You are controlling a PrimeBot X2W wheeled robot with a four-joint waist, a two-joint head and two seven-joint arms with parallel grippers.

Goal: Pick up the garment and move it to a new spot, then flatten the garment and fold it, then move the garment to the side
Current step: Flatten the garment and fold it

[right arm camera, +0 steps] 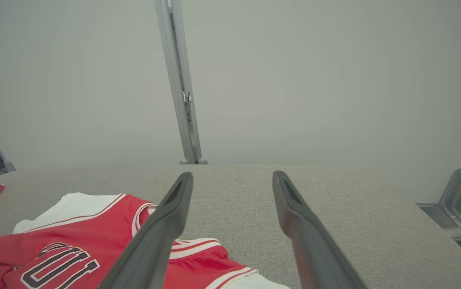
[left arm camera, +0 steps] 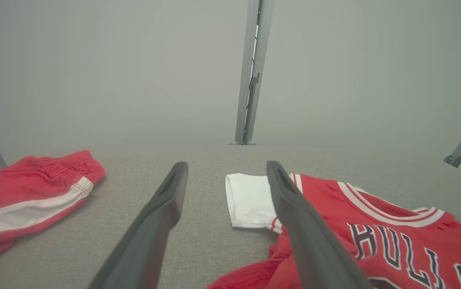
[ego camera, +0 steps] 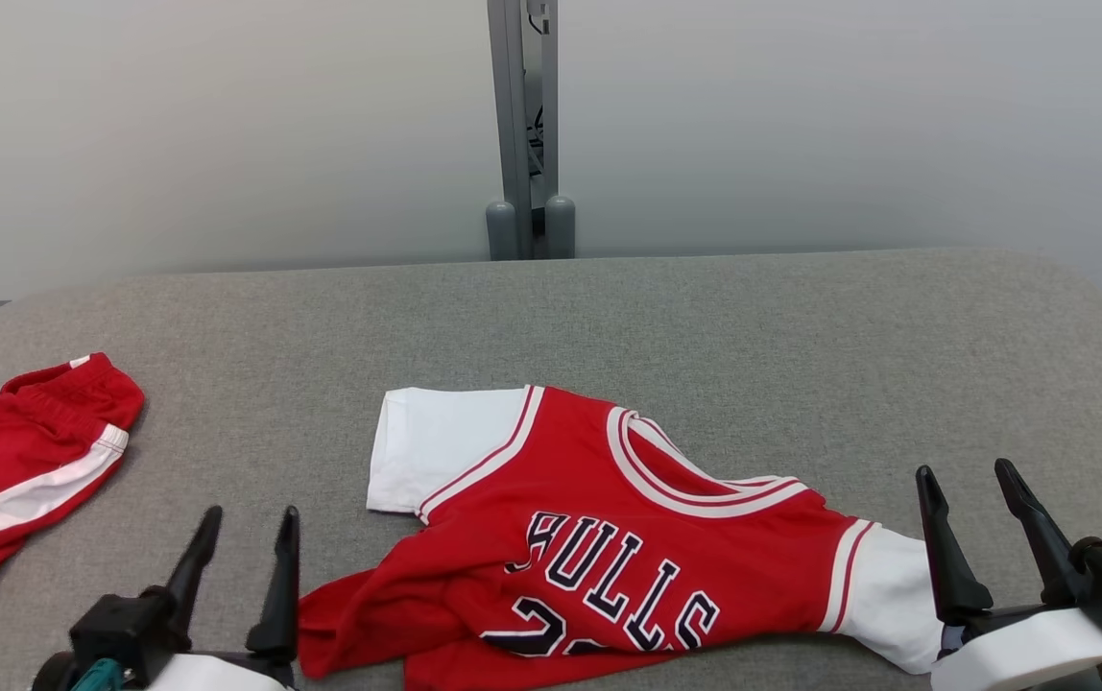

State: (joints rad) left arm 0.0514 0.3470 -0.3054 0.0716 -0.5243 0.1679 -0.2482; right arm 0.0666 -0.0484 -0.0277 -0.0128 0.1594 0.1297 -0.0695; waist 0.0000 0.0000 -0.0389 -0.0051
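Grey, perhaps felt, table [ego camera: 705, 326] before pale wall [ego camera: 225, 125]; left hand [ego camera: 251, 518], right hand [ego camera: 966, 472] agape.

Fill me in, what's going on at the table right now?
Nothing is being handled yet. The jersey lies face up on the table, its lower part bunched, not flat. The left gripper and right gripper are both open and empty, one at each side of the jersey near the table's front edge. Red shorts lie off to the left.

One jersey [ego camera: 628, 537], one shorts [ego camera: 23, 470], one table [ego camera: 705, 326], two grippers: left gripper [ego camera: 251, 515], right gripper [ego camera: 966, 470].
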